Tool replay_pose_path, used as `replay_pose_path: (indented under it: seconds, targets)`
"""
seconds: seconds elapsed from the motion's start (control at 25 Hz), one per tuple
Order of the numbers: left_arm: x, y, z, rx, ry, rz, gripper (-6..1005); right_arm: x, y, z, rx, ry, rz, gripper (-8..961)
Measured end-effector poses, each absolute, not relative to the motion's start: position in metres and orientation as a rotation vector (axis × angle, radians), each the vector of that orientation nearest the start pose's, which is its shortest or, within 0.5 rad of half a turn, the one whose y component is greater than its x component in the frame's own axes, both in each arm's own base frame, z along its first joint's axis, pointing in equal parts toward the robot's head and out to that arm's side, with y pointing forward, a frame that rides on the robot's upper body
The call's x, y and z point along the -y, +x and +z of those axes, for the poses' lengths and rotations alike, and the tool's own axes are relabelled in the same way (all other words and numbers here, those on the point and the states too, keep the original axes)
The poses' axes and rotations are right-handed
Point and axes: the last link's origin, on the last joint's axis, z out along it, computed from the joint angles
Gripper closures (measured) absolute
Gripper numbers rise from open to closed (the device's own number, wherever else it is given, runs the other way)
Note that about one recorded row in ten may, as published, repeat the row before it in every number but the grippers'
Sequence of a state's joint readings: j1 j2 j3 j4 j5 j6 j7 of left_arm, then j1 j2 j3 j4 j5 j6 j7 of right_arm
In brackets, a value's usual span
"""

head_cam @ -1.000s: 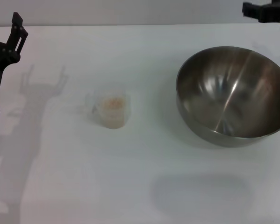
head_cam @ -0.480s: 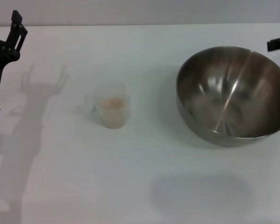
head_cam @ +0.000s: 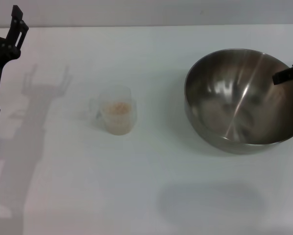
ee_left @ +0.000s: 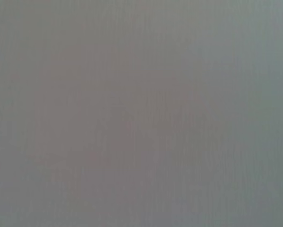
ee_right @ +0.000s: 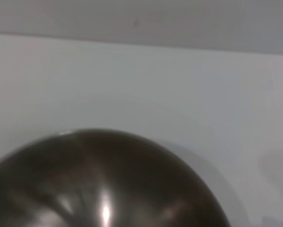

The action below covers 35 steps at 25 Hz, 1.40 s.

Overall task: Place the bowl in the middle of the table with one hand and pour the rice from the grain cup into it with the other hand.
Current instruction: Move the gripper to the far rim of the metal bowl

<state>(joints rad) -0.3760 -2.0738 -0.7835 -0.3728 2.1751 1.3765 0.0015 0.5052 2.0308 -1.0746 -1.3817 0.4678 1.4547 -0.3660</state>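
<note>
The steel bowl [head_cam: 244, 100] stands on the right side of the white table [head_cam: 151, 54] and fills the lower part of the right wrist view [ee_right: 103, 184]. Left of the table's middle stands the clear grain cup [head_cam: 118, 116], upright, with rice [head_cam: 118, 108] inside and its handle pointing left. My right gripper [head_cam: 289, 74] shows only as a black tip at the right edge, over the bowl's right rim. My left gripper [head_cam: 16, 22] hangs at the far left, well away from the cup; its shadow on the table shows two spread prongs. The left wrist view shows only plain grey.
Bare white table [head_cam: 151, 186] lies between the cup and the bowl and along the front. The table's far edge meets a grey wall [ee_right: 141, 19] behind the bowl.
My right gripper has come down from the far right corner to the bowl's right rim. The left arm has barely shifted. Cup and bowl have not moved.
</note>
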Motion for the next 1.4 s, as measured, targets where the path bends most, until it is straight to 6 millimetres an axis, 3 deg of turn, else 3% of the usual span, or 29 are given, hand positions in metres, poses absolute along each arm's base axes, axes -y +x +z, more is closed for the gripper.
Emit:
replay_pose_path:
  seconds: [0.52, 0.96, 1.4]
  targets:
    - [-0.324, -0.280, -0.001, 0.354, -1.439, -0.918, 137, -0.374, 0.262, 0.069, -1.358, -2.061, -0.315, 274]
    - [-0.324, -0.280, -0.001, 0.355, -1.439, -0.916, 136, -0.375, 0.259, 0.068, -1.324, -2.081, -0.322, 708]
    - [-0.323, -0.280, -0.001, 0.356, -1.439, -0.916, 137, -0.376, 0.251, 0.070, -1.290, -2.090, -0.285, 922]
